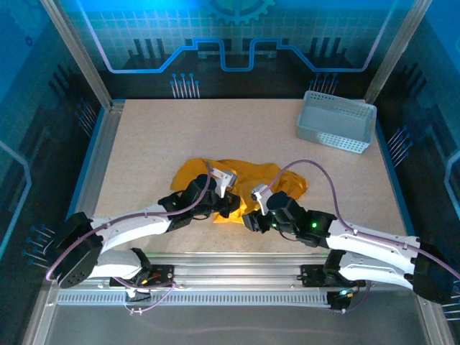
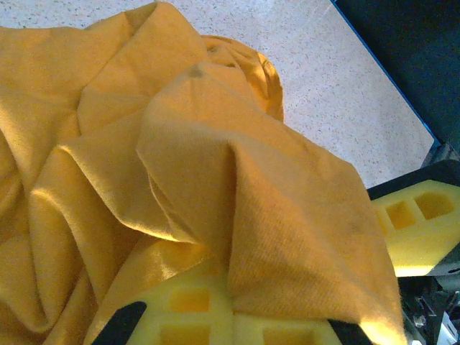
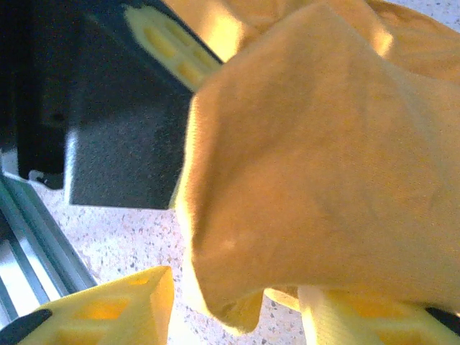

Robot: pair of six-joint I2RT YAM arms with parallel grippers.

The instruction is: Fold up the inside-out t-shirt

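Inside-out t-shirt [image 1: 248, 175] bunched at the near middle of the worktop [image 1: 144, 144].
Left claw [image 1: 228, 206] is pinched tight on its cloth. Right claw [image 1: 253, 218], just beside, stands half spread, with fabric draped over one finger. A grey basket [image 1: 336, 123] sits far right, well apart.

This is looking like a robotics lab test cell: aluminium posts [image 1: 75, 50] are framing a speckled table [image 1: 144, 144], blue-lit panels [image 1: 230, 36] printed with circuit lines are glowing behind, and a left arm [image 1: 136, 226] and right arm [image 1: 366, 244] are sitting bolted to a metal rail [image 1: 237, 277].
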